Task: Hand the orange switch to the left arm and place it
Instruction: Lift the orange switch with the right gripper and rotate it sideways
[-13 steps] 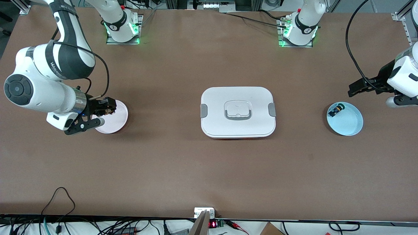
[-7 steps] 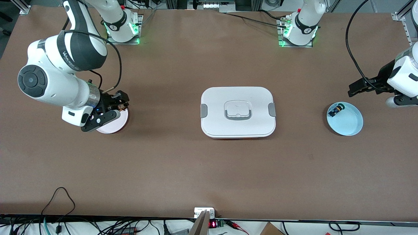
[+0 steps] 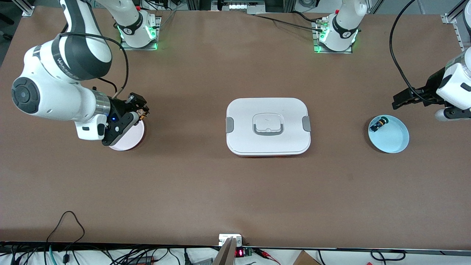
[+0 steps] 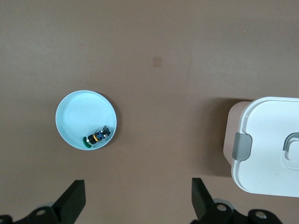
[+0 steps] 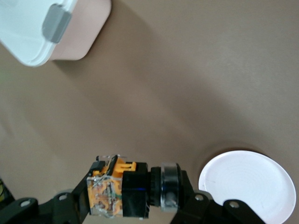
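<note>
The orange switch (image 5: 117, 191), with its orange-tan body and black round cap, lies sideways between the fingers of my right gripper (image 5: 133, 196), which is shut on it. In the front view that gripper (image 3: 141, 111) hangs over the rim of a white plate (image 3: 128, 140) at the right arm's end of the table. The white box (image 3: 268, 126) with grey clips sits mid-table, and its corner shows in the right wrist view (image 5: 28, 28). My left gripper (image 3: 399, 101) waits open and empty over bare table beside a light blue plate (image 3: 395, 140).
The blue plate (image 4: 81, 114) holds a small blue-bodied part (image 4: 99, 135) near its rim. The box's end with one grey clip (image 4: 242, 145) shows in the left wrist view. Cables and a small device lie along the table edge nearest the front camera.
My right gripper, with the orange switch in it, has swung from over the middle of the white plate to its rim on the box's side, and the wrist has turned. The left arm has not moved.
</note>
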